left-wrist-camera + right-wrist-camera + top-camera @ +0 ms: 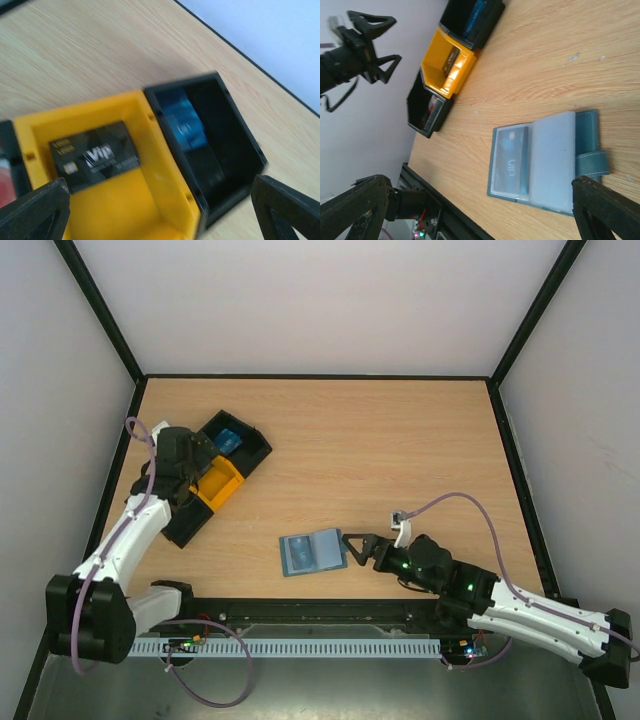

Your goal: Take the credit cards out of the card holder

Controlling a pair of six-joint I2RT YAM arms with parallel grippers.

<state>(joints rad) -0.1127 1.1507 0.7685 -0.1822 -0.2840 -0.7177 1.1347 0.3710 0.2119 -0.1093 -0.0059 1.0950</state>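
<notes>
The blue-grey card holder (pixel 312 552) lies open on the table. In the right wrist view, the card holder (pixel 552 160) has a blue "VIP" card (pixel 512 160) in its left slot and its tab (pixel 592 162) at the right. My right gripper (pixel 350 548) is open and empty just right of it, and the gripper (pixel 480 200) is apart from it. My left gripper (pixel 200 472) is open and empty over the yellow tray (pixel 125 210), which holds a dark grey "VIP" card (pixel 95 156). The left gripper (pixel 159 200) is apart from that card.
A black tray (pixel 248 445) holding a blue card (pixel 187 125) adjoins the yellow tray (pixel 222 486) on its far side. A second black tray (pixel 185 528) on the near side shows a bit of red and white (pixel 432 105). Walls enclose the table.
</notes>
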